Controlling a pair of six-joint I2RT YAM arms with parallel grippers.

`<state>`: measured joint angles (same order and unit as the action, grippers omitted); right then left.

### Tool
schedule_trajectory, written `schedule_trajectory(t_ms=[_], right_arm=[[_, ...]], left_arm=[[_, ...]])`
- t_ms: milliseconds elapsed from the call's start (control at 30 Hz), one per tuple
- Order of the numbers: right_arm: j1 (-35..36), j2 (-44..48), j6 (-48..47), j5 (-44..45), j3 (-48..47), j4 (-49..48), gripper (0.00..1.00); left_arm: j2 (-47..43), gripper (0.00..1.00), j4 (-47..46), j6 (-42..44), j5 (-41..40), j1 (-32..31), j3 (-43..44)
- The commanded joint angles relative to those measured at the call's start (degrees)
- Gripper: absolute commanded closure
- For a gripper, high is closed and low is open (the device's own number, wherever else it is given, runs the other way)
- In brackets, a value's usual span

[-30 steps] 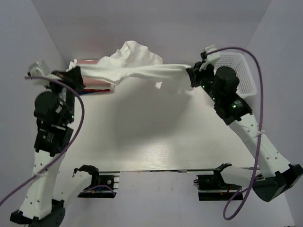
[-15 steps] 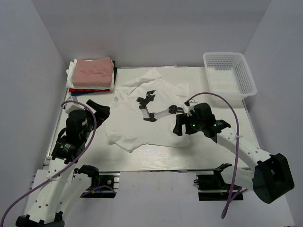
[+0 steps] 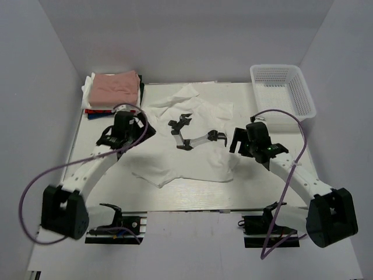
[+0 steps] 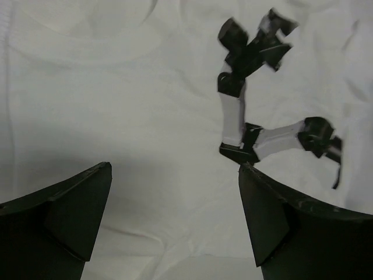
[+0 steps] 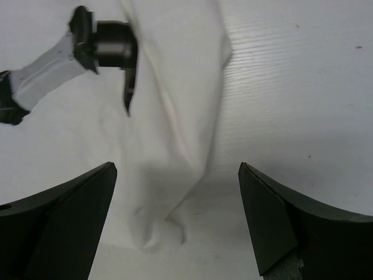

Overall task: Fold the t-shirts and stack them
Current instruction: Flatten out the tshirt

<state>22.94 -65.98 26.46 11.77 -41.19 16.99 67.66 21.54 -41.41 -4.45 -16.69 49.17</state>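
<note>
Across the middle of the table (image 3: 175, 197) lies a large white t-shirt (image 3: 195, 163), spread front-up so that its black print (image 3: 187, 135) shows. It looks laid out flat ready for folding. Its top edge is bunched and its lower left corner is rumpled, so folding has probably not begun.

The left gripper (image 3: 143, 128) sits over the shirt's left side and the right gripper (image 3: 235, 144) over its right edge. One arm on each side suits taking hold of opposite edges together.

Seen from the left wrist, the dark fingers (image 4: 70, 210) are spread wide with only flat white cloth between them, and the print lies ahead, toward the right finger. Seen from the right wrist, those fingers (image 5: 64, 216) are also spread wide. A raised fold of the shirt's edge runs down between them, with bare table to one side. Neither gripper touches the cloth.

A stack of folded shirts (image 3: 113, 99), with a pink shirt (image 3: 116, 83) on top, sits at the far left corner. A white basket (image 3: 282, 67) stands at the far right corner, well apart.
</note>
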Motion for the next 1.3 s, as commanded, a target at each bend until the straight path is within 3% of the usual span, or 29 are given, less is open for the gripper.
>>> schedule_trajectory(t_ms=[0,133,233,300,333,400,533,700,867,967,1000,1100,1233,1267], right_arm=[[-2.11,-5.46,1.06,2.13,-0.47,-0.99,0.09],[-3.95,-12.21,-0.88,-3.49,-0.73,-5.22,0.15],[-3.69,-17.14,-1.40,-6.91,-3.98,-2.06,0.34],[-3.69,-17.78,-1.41,-8.86,-3.81,-2.75,0.81],[-3.52,-17.44,-1.06,-9.22,-3.64,-2.67,0.98],[-2.82,-16.12,-1.06,-8.43,-4.77,-1.36,1.00],[-0.53,-13.92,-4.30,-6.41,-11.09,3.65,1.00],[8.85,-17.34,-8.07,-3.95,-21.96,9.80,1.00],[19.85,-31.21,-10.55,-1.58,-35.68,15.70,1.00],[25.22,-44.63,-11.34,-4.91,-44.49,16.66,0.98],[26.44,-46.16,-11.34,-5.61,-46.24,17.45,0.82],[28.21,-49.07,-11.52,-6.40,-51.44,17.02,0.10],[27.95,-41.03,-11.43,-9.65,-46.28,10.62,0.10],[27.69,-39.42,-11.17,-9.83,-40.87,7.30,0.10]], left_arm=[[11.15,0.00,-4.40,4.58,6.03,-0.10,2.68],[19.85,0.00,-6.15,5.11,6.55,-0.10,2.69],[21.55,0.00,-5.46,5.11,7.08,-0.10,1.73],[20.77,0.00,-4.75,5.11,6.56,-0.10,0.06],[19.89,0.00,-4.75,5.11,6.56,-0.10,-2.21],[16.47,0.00,-4.23,5.11,6.56,-0.10,-4.77],[10.49,0.00,-1.59,4.58,10.14,-0.10,-11.80],[1.88,0.00,-1.06,2.38,15.69,-0.10,-20.85],[-4.46,0.00,2.45,1.86,12.90,-0.10,-19.73],[-7.27,0.00,5.95,1.86,10.52,-0.10,-16.14],[-7.80,0.00,6.84,1.86,10.51,-0.10,-15.25],[-9.21,0.00,8.96,1.86,9.11,-0.10,-13.23],[-10.44,0.00,9.66,1.86,6.91,-0.10,-12.60],[-10.44,0.00,9.14,1.86,6.91,-0.10,-12.60]])
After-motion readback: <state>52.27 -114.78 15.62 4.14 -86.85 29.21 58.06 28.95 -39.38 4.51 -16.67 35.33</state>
